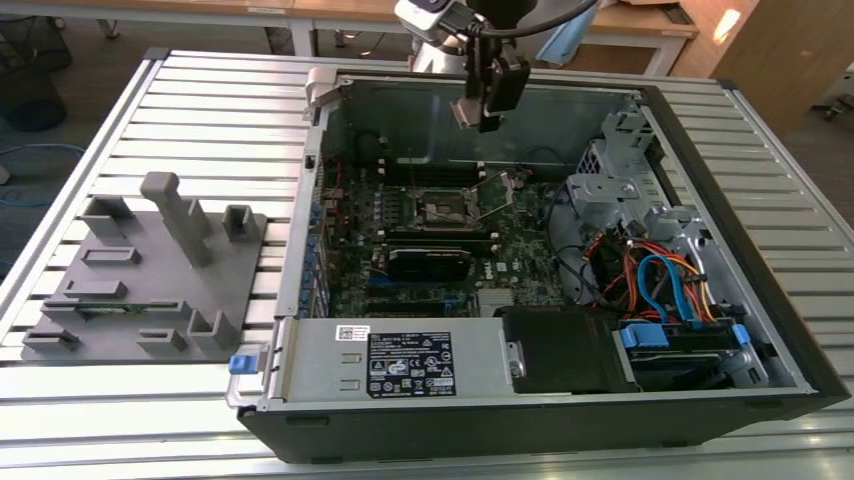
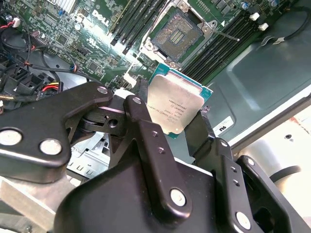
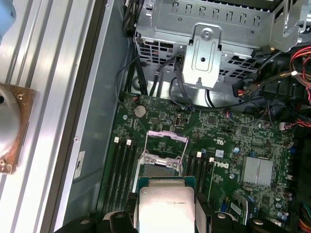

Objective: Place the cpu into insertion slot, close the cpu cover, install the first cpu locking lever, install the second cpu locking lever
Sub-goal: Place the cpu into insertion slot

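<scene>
Currently, one square cpu (image 2: 177,104) is clamped by opposite edges in the gripper (image 2: 171,116), silver top turned toward the wrist; one uncovered insertion slot (image 2: 177,31) is seen beneath the gripper, apart.

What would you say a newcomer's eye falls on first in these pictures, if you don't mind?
Most likely the silver-topped cpu, gripped in the black hand, which hangs over the open computer case in the exterior view. Beneath it on the green motherboard, the insertion slot lies empty with the cpu cover swung open.
</scene>
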Available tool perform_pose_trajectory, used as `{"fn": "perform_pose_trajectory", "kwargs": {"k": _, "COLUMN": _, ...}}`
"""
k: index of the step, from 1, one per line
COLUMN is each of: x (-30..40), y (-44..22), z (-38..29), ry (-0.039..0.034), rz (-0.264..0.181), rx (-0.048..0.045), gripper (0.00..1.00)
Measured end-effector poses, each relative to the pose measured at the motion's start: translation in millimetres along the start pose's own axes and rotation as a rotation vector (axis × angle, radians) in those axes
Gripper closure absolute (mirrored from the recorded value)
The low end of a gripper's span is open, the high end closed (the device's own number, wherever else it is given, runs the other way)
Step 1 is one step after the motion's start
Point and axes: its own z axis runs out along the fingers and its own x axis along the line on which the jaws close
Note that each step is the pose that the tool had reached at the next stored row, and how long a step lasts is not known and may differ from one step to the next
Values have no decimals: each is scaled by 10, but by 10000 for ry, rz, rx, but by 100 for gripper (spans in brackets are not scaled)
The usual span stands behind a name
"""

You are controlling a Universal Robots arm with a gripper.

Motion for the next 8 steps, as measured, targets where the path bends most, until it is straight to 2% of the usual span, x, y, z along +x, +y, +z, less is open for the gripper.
{"fn": "perform_pose_trajectory", "kwargs": {"k": 8, "x": 0, "y": -1, "z": 8, "ry": -37, "rz": 412, "rx": -8, "gripper": 46}}
